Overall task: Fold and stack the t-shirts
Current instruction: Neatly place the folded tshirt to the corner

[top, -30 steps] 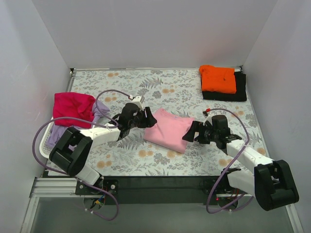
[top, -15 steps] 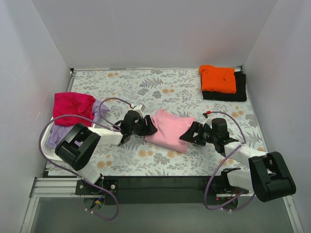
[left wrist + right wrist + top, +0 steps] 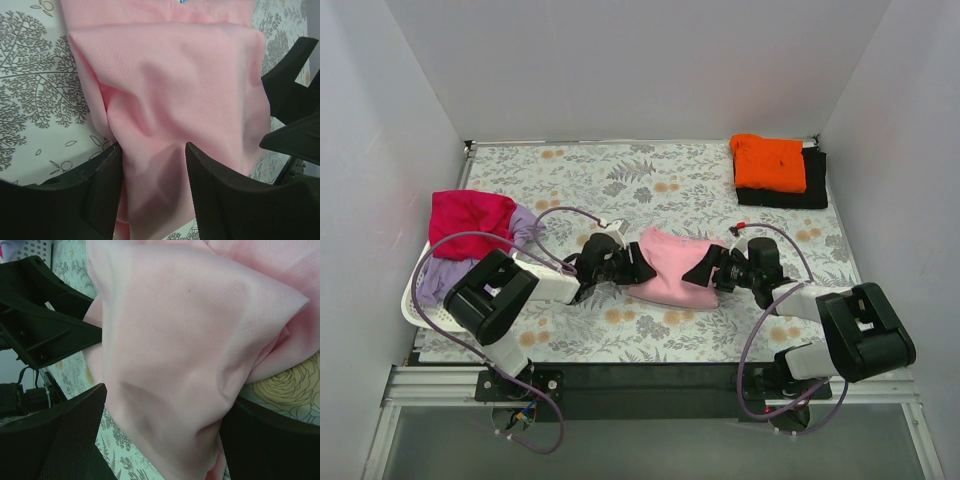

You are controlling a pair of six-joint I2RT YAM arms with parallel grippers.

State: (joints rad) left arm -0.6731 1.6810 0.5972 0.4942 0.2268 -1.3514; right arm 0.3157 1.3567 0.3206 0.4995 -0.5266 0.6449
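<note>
**Two hands touch the pink shirt**

From the top camera, the light pink t-shirt (image 3: pixel 672 272) lies bunched in the middle of the desk (image 3: pixel 620 180), near the front edge. The left hand (image 3: pixel 628 268) is at its left side and the right hand (image 3: pixel 704 270) is at its right side. Both touch the shirt. An orange t-shirt (image 3: pixel 770 162) sits folded on a black t-shirt (image 3: pixel 816 182) in the far right corner. On the left, a magenta-red t-shirt (image 3: pixel 470 220) and a lavender t-shirt (image 3: pixel 440 278) hang over a white basket (image 3: pixel 420 312).

From the left wrist camera, the left hand (image 3: pixel 155 155) is part open over the light pink t-shirt (image 3: pixel 170 95). The cloth runs between its two black fingers (image 3: pixel 102 192) and wrinkles there. The right hand's black fingers (image 3: pixel 292 100) show at the right edge.

From the right wrist camera, the right hand (image 3: pixel 165 410) is wide apart and has a thick fold of the light pink t-shirt (image 3: pixel 175 335) between its fingers. The cloth fills the gap from one finger to the other. The left hand (image 3: pixel 45 325) shows on the left, touching the shirt.
</note>
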